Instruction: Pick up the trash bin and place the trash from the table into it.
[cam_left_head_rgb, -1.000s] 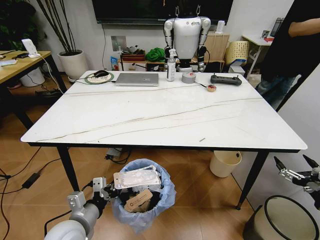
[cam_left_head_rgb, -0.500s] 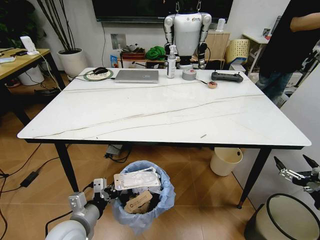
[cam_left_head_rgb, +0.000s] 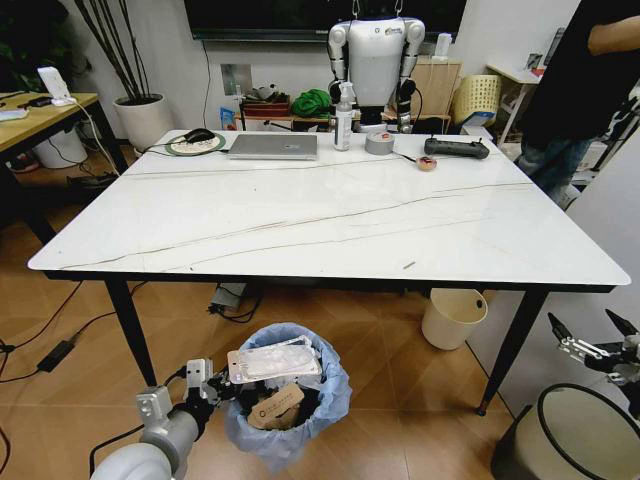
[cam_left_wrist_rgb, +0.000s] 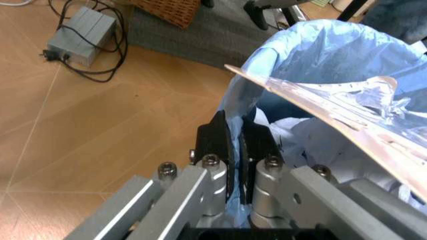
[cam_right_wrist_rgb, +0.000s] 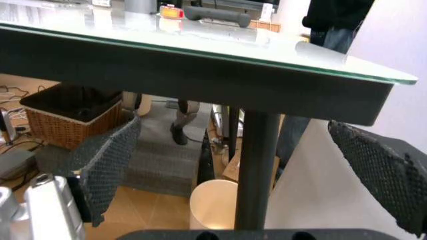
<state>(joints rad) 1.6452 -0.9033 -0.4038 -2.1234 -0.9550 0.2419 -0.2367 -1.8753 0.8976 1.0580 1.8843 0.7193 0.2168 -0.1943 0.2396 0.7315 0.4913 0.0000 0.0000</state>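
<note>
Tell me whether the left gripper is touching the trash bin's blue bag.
Touching. The left wrist view shows the left gripper with its black fingers pinched shut on the blue bag at the rim of the trash bin, no gap between them.

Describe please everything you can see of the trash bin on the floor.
The trash bin is small and round, lined with a crinkled light-blue plastic bag that overhangs its rim. It stands upright on the wooden floor, in front of the table. Clear plastic packaging and a brown paper piece stick out of it. The left gripper is shut on the bag's edge.
</note>
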